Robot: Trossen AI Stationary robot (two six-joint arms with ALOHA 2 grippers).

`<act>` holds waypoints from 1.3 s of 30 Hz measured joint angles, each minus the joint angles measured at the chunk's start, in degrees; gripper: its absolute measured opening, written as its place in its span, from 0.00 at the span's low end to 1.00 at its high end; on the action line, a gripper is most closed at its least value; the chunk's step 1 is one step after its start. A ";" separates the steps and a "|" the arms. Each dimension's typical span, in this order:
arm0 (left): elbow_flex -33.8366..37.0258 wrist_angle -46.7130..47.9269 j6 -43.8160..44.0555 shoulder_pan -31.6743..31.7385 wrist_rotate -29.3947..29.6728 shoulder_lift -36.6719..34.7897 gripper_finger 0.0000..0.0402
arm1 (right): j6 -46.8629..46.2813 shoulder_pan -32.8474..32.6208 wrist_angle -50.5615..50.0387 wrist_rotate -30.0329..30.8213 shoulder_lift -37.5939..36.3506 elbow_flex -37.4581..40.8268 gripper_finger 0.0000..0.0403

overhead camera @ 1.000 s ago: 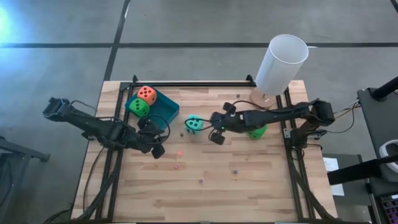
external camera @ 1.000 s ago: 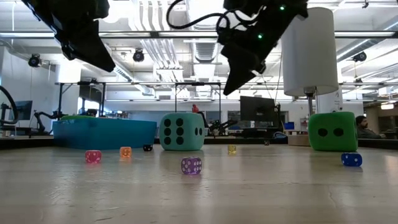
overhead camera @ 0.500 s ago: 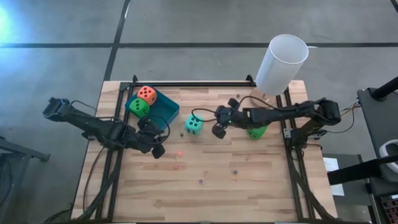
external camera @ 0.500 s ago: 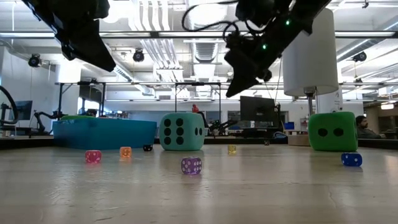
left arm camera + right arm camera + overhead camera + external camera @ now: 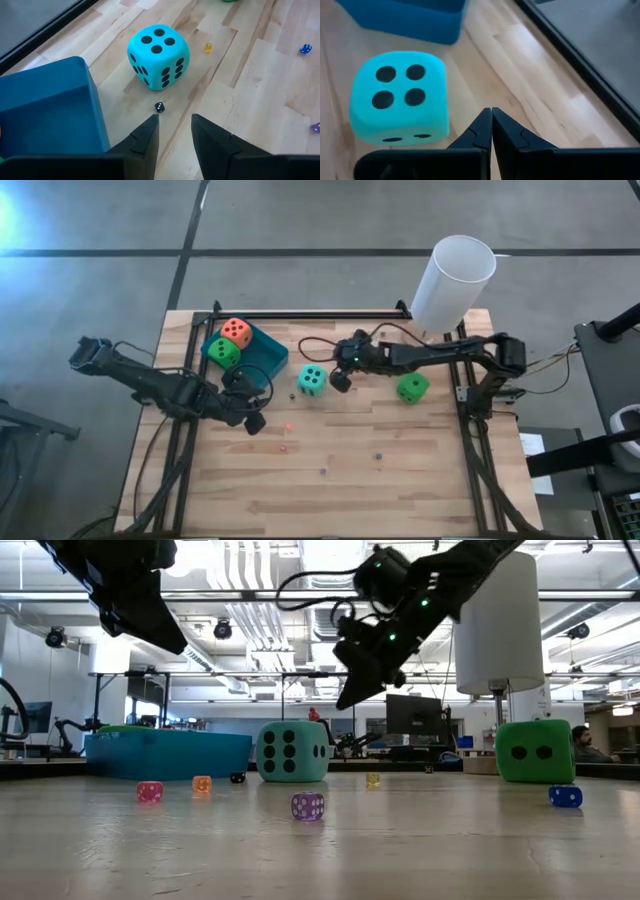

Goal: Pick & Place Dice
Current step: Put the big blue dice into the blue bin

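The teal die [image 5: 312,380] rests on the table's middle, four pips up [image 5: 397,102]. My right gripper [image 5: 491,111] hovers shut just to its right [image 5: 340,380], above die height [image 5: 350,695], touching nothing. A green die [image 5: 411,388] sits farther right. The blue tray [image 5: 262,358] at the far left holds the orange-red die [image 5: 236,332] and another green die [image 5: 224,353]. My left gripper [image 5: 174,120] hangs open and empty near the tray's near side [image 5: 252,420], pointing toward the teal die [image 5: 158,57].
A tall white cylinder [image 5: 455,280] stands at the far right corner. Tiny dice lie scattered on the wood: black [image 5: 159,106], yellow [image 5: 208,47], blue [image 5: 305,48], and pink, orange and purple ones [image 5: 307,805] nearer the front. Black frame rails [image 5: 300,315] edge the table.
My right gripper has swung toward the table's far edge and a little left, sinking slightly, and now hangs beside the teal die's right side. The dice have stayed where they were. My left arm has kept still.
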State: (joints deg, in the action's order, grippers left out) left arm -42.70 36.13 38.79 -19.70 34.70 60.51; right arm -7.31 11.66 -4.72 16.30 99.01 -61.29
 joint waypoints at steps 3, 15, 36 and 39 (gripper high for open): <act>0.00 0.03 0.00 0.00 0.00 0.00 0.30 | 0.84 -0.02 -0.52 -0.93 3.55 -3.04 0.02; 0.00 0.07 0.00 0.00 -0.02 0.00 0.30 | 2.82 0.06 -2.32 -4.86 10.57 -10.15 0.02; 0.71 -0.35 -0.28 0.00 -0.02 0.00 0.30 | 2.86 -0.95 -2.54 -4.77 10.92 -9.70 0.02; 0.71 -0.36 -0.31 0.00 -0.02 0.00 0.30 | 2.84 -1.30 -2.43 -4.86 11.86 -10.18 0.02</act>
State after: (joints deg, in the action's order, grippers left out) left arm -41.98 35.77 38.47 -19.70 34.68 60.51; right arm -4.47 10.36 -7.15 11.44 110.87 -71.47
